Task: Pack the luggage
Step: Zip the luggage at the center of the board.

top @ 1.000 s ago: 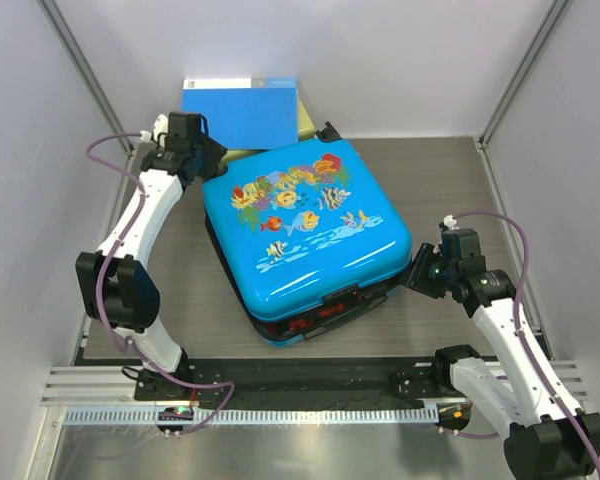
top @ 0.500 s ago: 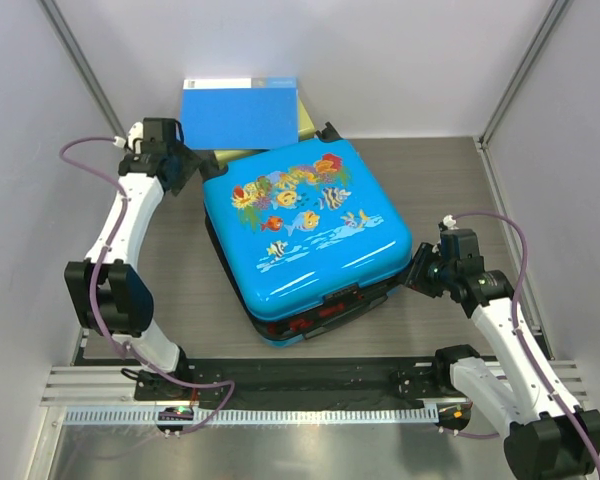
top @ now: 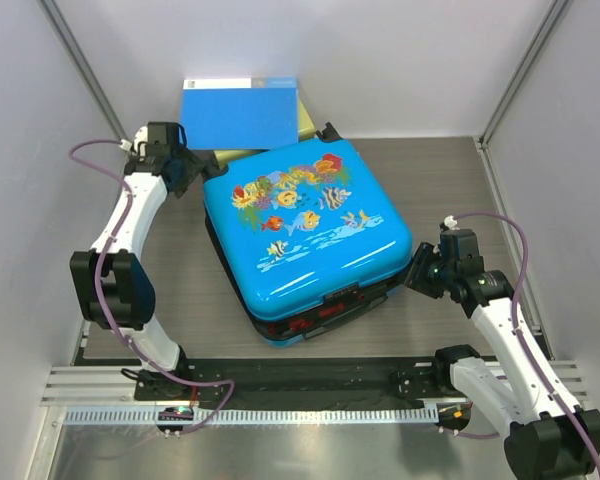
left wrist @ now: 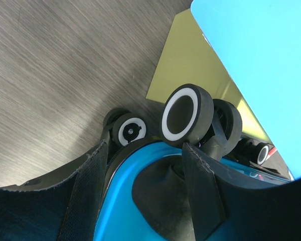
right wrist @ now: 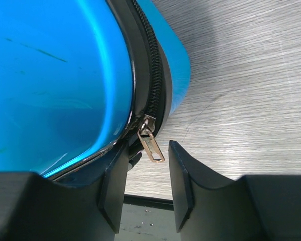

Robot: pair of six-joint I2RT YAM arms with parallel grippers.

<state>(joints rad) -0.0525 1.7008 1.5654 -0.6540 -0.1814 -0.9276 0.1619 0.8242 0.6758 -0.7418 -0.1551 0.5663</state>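
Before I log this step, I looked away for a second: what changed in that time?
The left gripper swung leftward, away from the far left corner of the luggage, then eased partway back toward it. The right gripper stayed at the near right corner, open around the zipper pull. The luggage did not move.

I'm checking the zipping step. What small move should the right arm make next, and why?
Probably close the right gripper on the zipper pull: in the wrist view the metal pull hangs untouched in the gap between its open jaws, at the edge of the suitcase, whose lid is down.
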